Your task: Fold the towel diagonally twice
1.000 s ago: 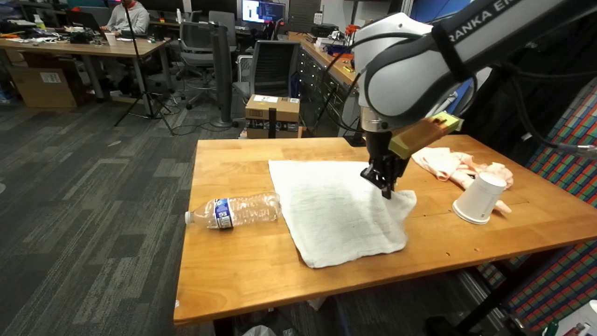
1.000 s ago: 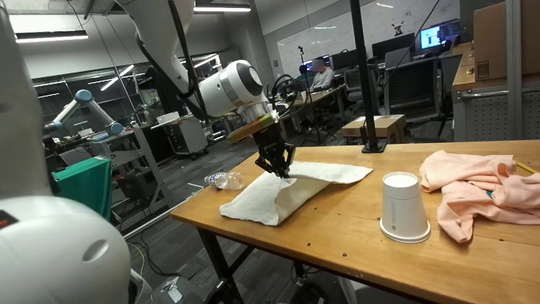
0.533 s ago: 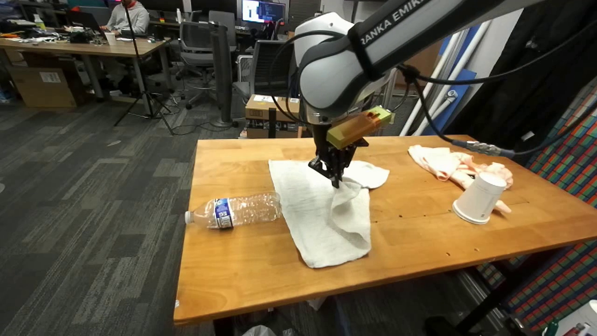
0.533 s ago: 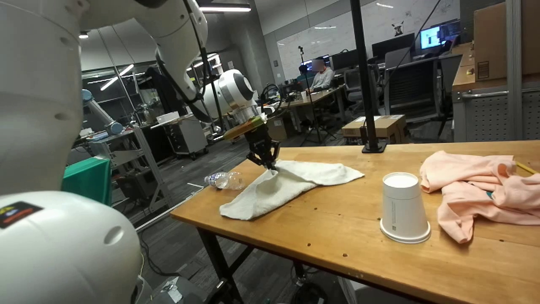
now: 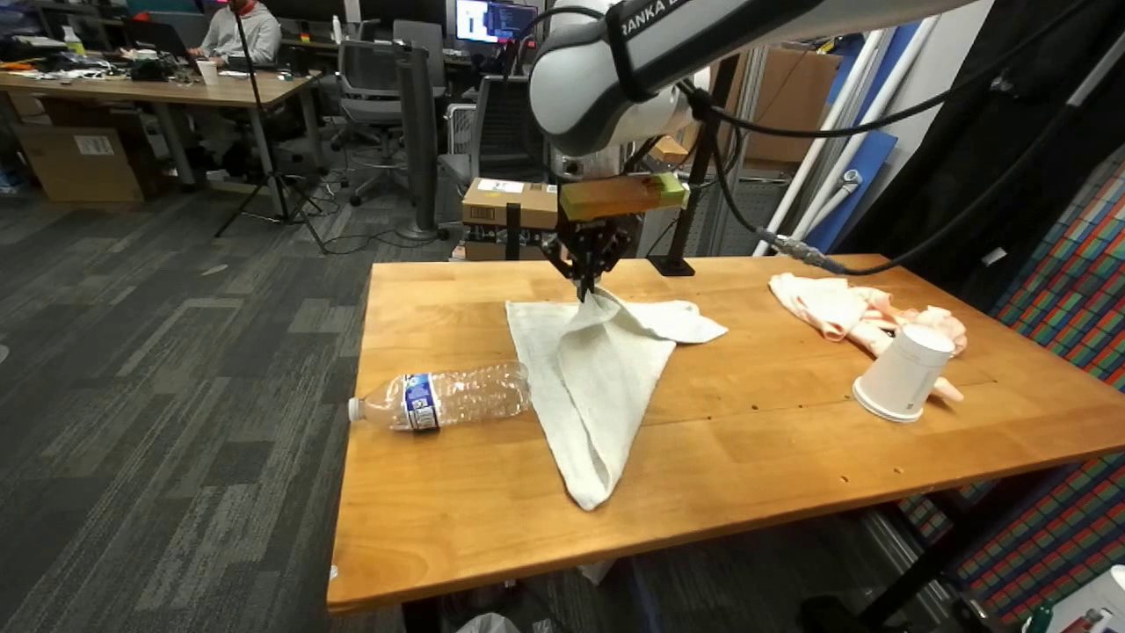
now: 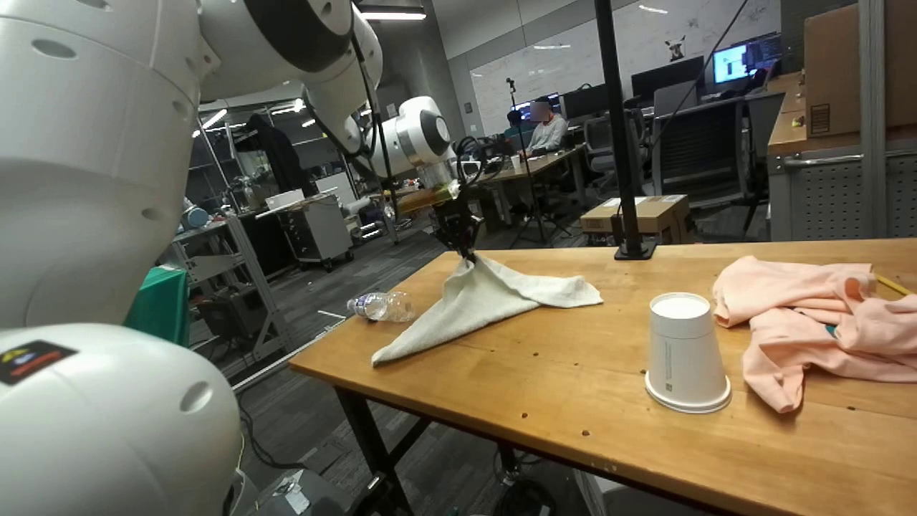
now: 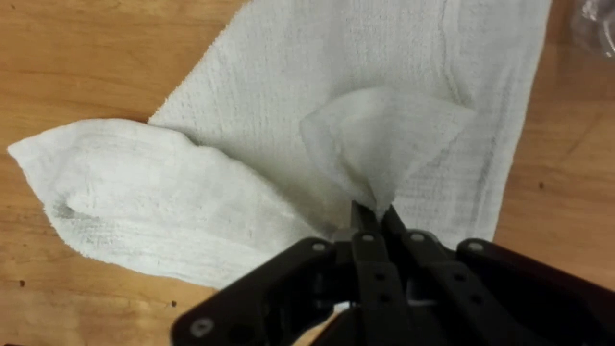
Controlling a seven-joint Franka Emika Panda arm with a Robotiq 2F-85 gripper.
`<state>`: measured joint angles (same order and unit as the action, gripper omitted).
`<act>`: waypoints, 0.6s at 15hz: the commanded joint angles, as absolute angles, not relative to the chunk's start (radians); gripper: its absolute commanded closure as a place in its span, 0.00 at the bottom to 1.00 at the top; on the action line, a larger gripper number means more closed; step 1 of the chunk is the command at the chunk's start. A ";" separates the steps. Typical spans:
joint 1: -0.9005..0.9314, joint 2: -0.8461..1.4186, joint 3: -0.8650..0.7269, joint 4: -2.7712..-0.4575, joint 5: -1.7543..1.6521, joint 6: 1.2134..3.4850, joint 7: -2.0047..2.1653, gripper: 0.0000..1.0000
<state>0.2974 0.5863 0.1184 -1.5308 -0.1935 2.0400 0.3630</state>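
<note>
The white towel (image 5: 615,378) lies partly folded on the wooden table, one corner pointing to the table's front edge and a folded flap out to one side. It also shows in an exterior view (image 6: 487,297). My gripper, seen in both exterior views (image 5: 586,292) (image 6: 469,256), stands over the towel's far part and holds a pinched peak of cloth raised off the table. In the wrist view my gripper (image 7: 377,211) is shut on a bunched bit of towel (image 7: 269,81). The gripped edge itself is hidden between the fingertips.
A clear plastic bottle (image 5: 457,397) lies on its side close beside the towel; its end shows in the wrist view (image 7: 598,26). An upturned white cup (image 5: 905,374) and crumpled pink cloth (image 6: 795,294) are on the other side. A black post (image 6: 622,143) stands at the table's back edge.
My gripper has carried the towel corner across the towel, toward the bottle side and the table's back edge. The towel has gone from nearly spread out to a narrower folded shape.
</note>
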 commanded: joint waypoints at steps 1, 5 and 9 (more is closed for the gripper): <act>0.306 0.653 0.104 -1.315 -0.095 1.946 0.415 0.95; 0.312 0.742 0.103 -1.136 -0.026 1.884 0.446 0.95; 0.328 0.837 0.117 -0.996 0.026 1.808 0.431 0.68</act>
